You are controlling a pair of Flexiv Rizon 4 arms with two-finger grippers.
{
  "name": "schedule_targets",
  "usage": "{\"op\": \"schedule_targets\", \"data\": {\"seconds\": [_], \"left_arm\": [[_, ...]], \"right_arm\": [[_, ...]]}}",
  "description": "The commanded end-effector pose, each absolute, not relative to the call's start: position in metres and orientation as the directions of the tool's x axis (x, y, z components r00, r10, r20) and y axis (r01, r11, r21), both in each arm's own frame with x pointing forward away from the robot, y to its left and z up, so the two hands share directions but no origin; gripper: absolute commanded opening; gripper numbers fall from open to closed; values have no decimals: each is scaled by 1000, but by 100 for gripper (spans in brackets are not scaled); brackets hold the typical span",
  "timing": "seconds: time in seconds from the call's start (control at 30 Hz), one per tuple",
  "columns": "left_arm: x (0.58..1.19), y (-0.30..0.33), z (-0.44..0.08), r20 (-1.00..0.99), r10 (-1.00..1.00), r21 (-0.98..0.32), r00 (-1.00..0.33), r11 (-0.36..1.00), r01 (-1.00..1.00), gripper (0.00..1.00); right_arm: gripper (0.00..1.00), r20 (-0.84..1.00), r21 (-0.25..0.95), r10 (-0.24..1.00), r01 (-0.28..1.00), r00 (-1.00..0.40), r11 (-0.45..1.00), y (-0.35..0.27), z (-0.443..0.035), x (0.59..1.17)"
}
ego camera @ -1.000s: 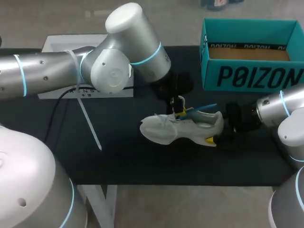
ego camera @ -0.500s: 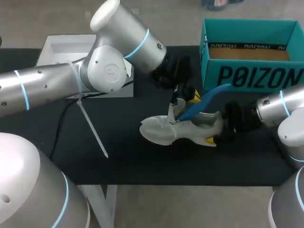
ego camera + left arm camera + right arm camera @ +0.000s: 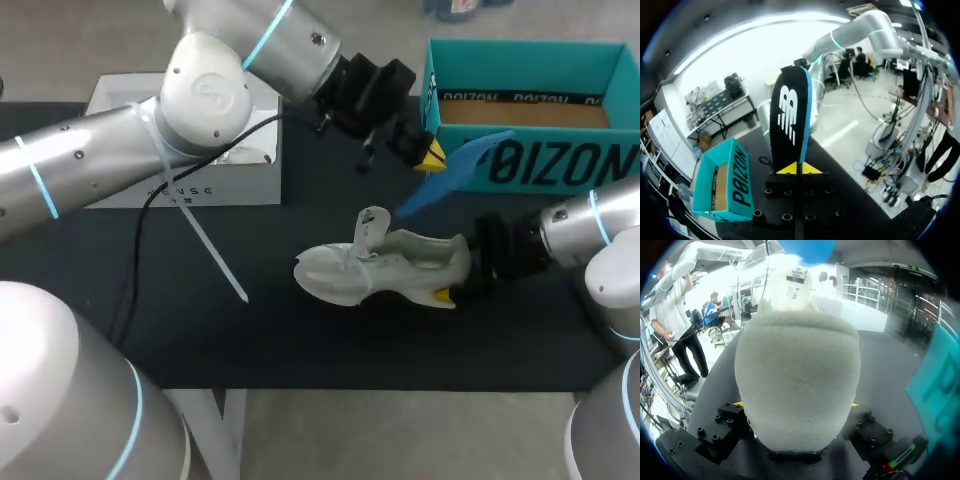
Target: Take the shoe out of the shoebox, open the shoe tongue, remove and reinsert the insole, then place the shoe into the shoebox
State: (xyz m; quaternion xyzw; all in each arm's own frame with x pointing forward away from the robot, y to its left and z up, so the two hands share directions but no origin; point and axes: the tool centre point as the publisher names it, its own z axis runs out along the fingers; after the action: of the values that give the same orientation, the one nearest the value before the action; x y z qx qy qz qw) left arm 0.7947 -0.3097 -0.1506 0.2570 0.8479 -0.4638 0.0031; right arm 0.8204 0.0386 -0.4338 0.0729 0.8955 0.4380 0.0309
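Shoe (image 3: pixel 385 265) upright on table (image 3: pixel 300 340), tongue (image 3: pixel 372 225) up, heel clamped in R gripper (image 3: pixel 458 280), L gripper (image 3: pixel 428 155) pinched tight on blue insole (image 3: pixel 455 175), held in air above shoe, just in front of teal shoebox (image 3: pixel 530 160).

Large black block lettering is printed on the front wall of the teal cardboard shoebox (image 3: pixel 520 165), upper right of the head view. Dark print, too small to be made out, is seen on the flat white box (image 3: pixel 180 185) at upper left. A white logo is borne by the blue-edged black foam insole (image 3: pixel 788 120) in the left gripper (image 3: pixel 800 169). A small printed label is carried on the raised tongue (image 3: pixel 796 276) of the white shoe (image 3: pixel 795 385).
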Motion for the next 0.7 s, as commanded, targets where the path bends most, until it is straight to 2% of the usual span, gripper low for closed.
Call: {"op": "schedule_targets", "data": {"seconds": [0.03, 0.5, 0.57, 0.7], "left_arm": [[796, -304, -149, -242, 437, -785, -866, 436, 439, 0], [796, -304, -149, -242, 437, -785, -866, 436, 439, 0], [780, -303, -136, -196, 393, -870, -899, 352, 344, 0], [751, -300, -109, -130, 391, -932, -911, 265, 247, 0]], "right_arm": [[0, 8, 787, 159, 104, -987, 608, 38, -437, 820], [0, 8, 787, 159, 104, -987, 608, 38, -437, 820], [0, 8, 787, 159, 104, -987, 608, 38, -437, 820], [0, 8, 787, 159, 104, -987, 608, 38, -437, 820]]}}
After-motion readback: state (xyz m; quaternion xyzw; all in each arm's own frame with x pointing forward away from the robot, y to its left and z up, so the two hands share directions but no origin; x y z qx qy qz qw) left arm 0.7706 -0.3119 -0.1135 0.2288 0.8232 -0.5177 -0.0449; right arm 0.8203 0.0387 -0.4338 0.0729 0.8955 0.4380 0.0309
